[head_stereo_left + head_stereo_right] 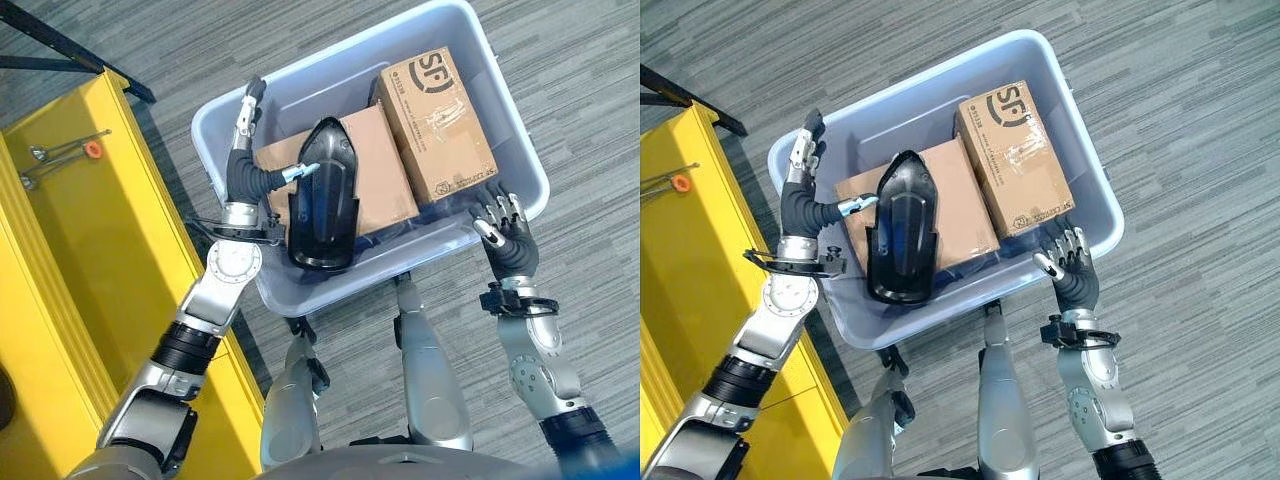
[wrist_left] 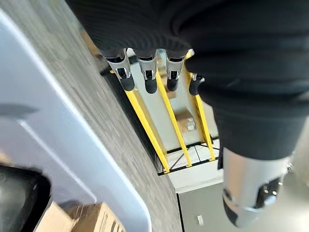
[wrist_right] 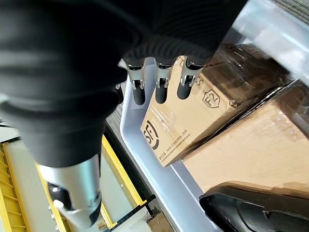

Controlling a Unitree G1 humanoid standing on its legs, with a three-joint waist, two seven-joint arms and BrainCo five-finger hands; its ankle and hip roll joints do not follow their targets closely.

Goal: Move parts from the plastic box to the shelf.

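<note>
Box: pale plastic box sits on the grey striped carpet, its near rim towards the robot and its left rim close to the yellow shelf.
Contents: black moulded part lies on a flat cardboard carton; a second, printed carton lies beside it towards the right wall, touching it.
Left hand: left hand is raised at the box's left rim, fingers straight and holding nothing, thumb reaching in to the black part's edge.
Right hand: right hand hovers at the near right rim, fingers spread and relaxed, gripping nothing.
Open room: carpet lies bare to the right of the box and beyond it; a narrow strip of carpet separates box and shelf.
Shelf: yellow surface carries small metal hooks with an orange tip near its far end.
</note>
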